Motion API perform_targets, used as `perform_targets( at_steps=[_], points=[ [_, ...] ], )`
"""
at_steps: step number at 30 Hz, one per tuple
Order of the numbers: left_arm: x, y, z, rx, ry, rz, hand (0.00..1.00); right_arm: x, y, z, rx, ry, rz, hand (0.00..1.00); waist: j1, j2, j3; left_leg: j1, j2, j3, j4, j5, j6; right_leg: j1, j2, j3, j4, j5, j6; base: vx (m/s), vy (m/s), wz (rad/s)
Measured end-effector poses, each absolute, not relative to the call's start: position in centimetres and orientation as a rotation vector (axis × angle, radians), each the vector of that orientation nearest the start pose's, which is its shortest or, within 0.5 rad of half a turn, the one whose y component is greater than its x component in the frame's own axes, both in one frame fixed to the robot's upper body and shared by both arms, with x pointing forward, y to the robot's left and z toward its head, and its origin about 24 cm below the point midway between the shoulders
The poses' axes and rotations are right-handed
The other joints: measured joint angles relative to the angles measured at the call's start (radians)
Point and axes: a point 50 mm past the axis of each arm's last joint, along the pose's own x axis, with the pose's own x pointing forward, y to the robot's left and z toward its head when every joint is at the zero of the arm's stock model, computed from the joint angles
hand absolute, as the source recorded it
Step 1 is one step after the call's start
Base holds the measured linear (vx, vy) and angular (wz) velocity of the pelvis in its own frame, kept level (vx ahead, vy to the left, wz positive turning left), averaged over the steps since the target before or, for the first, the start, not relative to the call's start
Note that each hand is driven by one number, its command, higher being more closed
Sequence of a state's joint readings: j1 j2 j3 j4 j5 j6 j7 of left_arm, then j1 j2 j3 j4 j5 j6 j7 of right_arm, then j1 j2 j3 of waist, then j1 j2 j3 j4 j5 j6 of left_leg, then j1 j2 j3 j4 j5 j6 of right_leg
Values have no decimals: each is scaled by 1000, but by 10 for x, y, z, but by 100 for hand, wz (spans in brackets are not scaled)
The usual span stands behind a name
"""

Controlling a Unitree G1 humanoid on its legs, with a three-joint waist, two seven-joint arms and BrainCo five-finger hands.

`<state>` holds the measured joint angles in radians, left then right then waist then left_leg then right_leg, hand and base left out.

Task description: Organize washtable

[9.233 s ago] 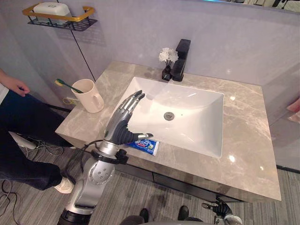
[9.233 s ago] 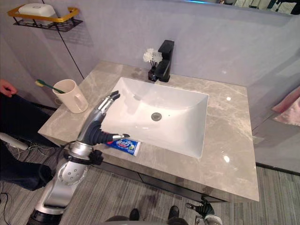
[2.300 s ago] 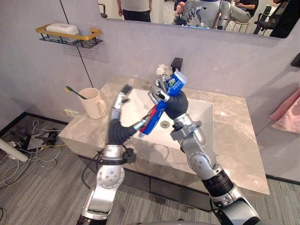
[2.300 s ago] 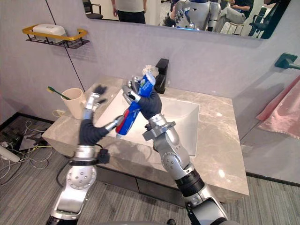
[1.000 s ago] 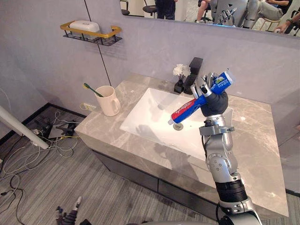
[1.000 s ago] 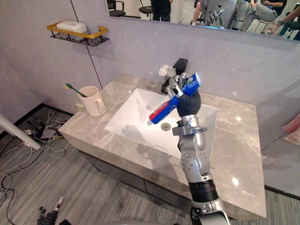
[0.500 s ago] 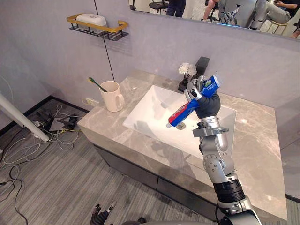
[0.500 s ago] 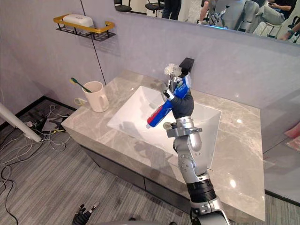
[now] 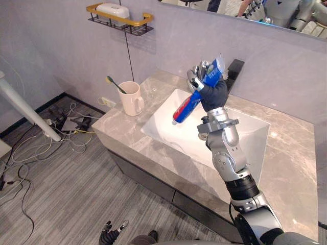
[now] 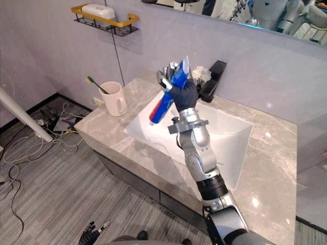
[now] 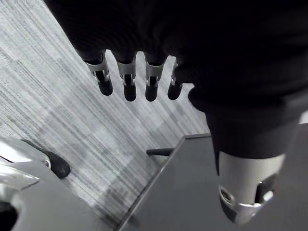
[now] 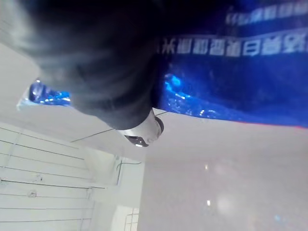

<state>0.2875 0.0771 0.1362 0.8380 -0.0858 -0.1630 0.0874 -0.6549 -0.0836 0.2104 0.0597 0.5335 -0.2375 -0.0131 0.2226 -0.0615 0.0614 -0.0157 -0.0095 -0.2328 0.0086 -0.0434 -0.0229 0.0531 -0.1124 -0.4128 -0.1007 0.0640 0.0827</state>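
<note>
Toothpaste tube [image 9: 187,107]: blue and red soft plastic, clamped in the fingers of the right hand [image 9: 214,94], up in the air over the white rectangular sink [image 9: 250,133].
Right hand's fingers [image 9: 194,77]: curled round the upper half of the toothpaste tube, thumb on the other side; the right wrist view shows the blue tube body pressed against the dark cover.
Long axis: steeply tilted. The wide flat end sticks up past the fingers and the narrow end hangs below them, slanting down towards the robot's left.
Target, as a judgement: the cream ceramic mug [image 9: 132,98] with the green toothbrush [image 9: 113,84] standing in it looks the likely home for the tube.
Key relation: the mug sits on the grey marble worktop [image 9: 125,133], well apart from the fingers, lower than them and off to the robot's left, the side the narrow end already leans to.
Nearer hand: the right one, since it carries the tube.
Left hand [image 11: 126,77]: hangs low over the striped grey floor [image 11: 57,106], fingers straight and relaxed, holding nothing.
Next move calls for: a sweep leftwards and down until the narrow end is above the mug's mouth, clear of the toothbrush.
</note>
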Motion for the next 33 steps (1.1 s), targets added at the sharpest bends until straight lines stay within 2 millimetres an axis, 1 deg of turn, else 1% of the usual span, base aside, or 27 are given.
perform_targets(
  at_steps=[1,4,5,7,9,11,12,14,15,16,17,20,23,25,27,33],
  points=[
    [66,214,-147,4,938,348,0,317,-72,228,411,-686,431,100,13,0,1,-4,-1,-6,2,0,0,0,0,-2,0,-1,1,9,9,23],
    [67,215,-146,11,934,343,0,322,-66,240,382,-707,434,100,28,-4,21,-8,-7,-28,9,0,0,13,-3,-28,0,-9,0,-13,5,25],
    [67,216,-146,20,936,335,0,325,-64,247,361,-721,427,100,40,-7,28,-11,-7,-35,10,0,0,13,-4,-32,0,-11,0,-33,3,14],
    [67,217,-146,36,937,317,0,329,-61,254,338,-733,417,100,44,-11,33,-25,-9,-42,11,0,-1,12,-4,-44,0,-14,0,-39,1,17],
    [68,219,-145,52,936,302,0,333,-56,270,299,-766,402,100,56,-20,47,-31,-8,-50,11,0,-1,10,-2,-53,0,-17,-3,-14,4,14],
    [69,219,-145,49,932,292,0,336,-56,279,266,-786,382,100,69,-22,52,-40,-10,-60,15,-1,-2,9,-2,-63,0,-20,1,8,3,15],
    [69,219,-145,48,933,290,0,337,-56,282,257,-791,380,100,69,-23,53,-41,-11,-65,18,-1,-2,9,-3,-69,0,-21,2,54,9,23],
    [69,220,-144,52,930,287,0,341,-52,295,216,-814,357,100,73,-27,68,-50,-13,-73,34,-4,-8,6,-1,-79,0,-22,2,47,12,14],
    [69,221,-144,54,931,286,0,342,-53,297,208,-817,354,100,77,-28,69,-55,-13,-75,36,-5,-8,3,-1,-80,0,-22,2,8,12,4],
    [70,220,-144,58,930,278,0,343,-56,302,193,-828,334,100,91,-30,70,-64,-13,-77,38,-5,-9,-6,-1,-81,0,-22,2,12,15,5],
    [69,219,-144,67,936,264,0,347,-58,304,182,-824,315,100,96,-30,74,-69,-14,-78,41,-5,-9,-8,-1,-82,0,-22,2,12,15,5],
    [69,220,-144,73,935,259,0,356,-62,310,157,-807,266,100,97,-34,90,-75,-14,-83,47,-6,-11,-9,0,-86,0,-22,2,-6,13,5],
    [69,220,-144,75,927,259,0,361,-65,318,142,-802,238,100,102,-35,109,-82,-14,-83,61,-12,-14,-9,2,-85,0,-23,1,0,0,0],
    [71,221,-143,77,921,256,0,364,-67,321,125,-801,215,100,113,-37,115,-90,-12,-81,71,-17,-16,-14,6,-83,0,-23,1,-16,8,-1],
    [73,220,-143,80,916,251,0,366,-68,326,112,-800,204,100,122,-37,115,-105,-11,-84,79,-19,-18,-23,8,-86,0,-23,0,-5,0,3],
    [73,222,-142,106,915,223,0,369,-68,342,109,-811,182,100,125,-41,139,-124,-11,-98,99,-25,-21,-26,13,-102,0,-25,-3,-3,10,7]
  ],
)
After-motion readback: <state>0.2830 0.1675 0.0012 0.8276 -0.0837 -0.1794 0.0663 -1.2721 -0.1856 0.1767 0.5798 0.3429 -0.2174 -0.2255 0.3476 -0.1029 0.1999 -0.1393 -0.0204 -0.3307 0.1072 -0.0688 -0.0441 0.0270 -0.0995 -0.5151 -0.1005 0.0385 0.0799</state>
